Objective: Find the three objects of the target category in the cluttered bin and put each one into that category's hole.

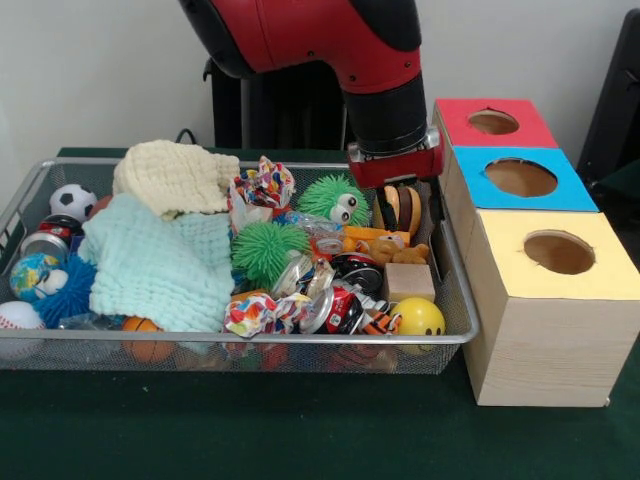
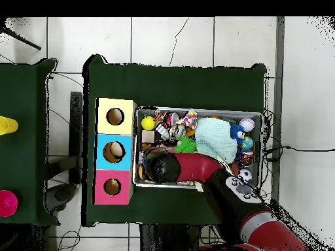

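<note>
The silver wire-mesh bin [image 1: 250, 340] lies on the green table, full of clutter; it also shows in the overhead view [image 2: 196, 109]. My gripper [image 1: 408, 205] is lowered into the bin's rear right corner, beside the boxes. It sits right at a toy hamburger with tan buns and a brown patty [image 1: 402, 208]. A tan-brown teddy bear [image 1: 395, 250] lies just in front of that. In the overhead view my wrist [image 2: 163, 167] covers this corner and hides the gripper. No yellow duck shows clearly.
Three holed boxes stand right of the bin: red [image 1: 495, 122], blue [image 1: 520, 178], yellow [image 1: 558, 252]. The bin holds a mint cloth [image 1: 160, 265], a cream cloth [image 1: 175, 175], green spiky balls [image 1: 265, 250], a yellow smiley ball [image 1: 418, 318], a wooden block [image 1: 408, 280], cans and small balls.
</note>
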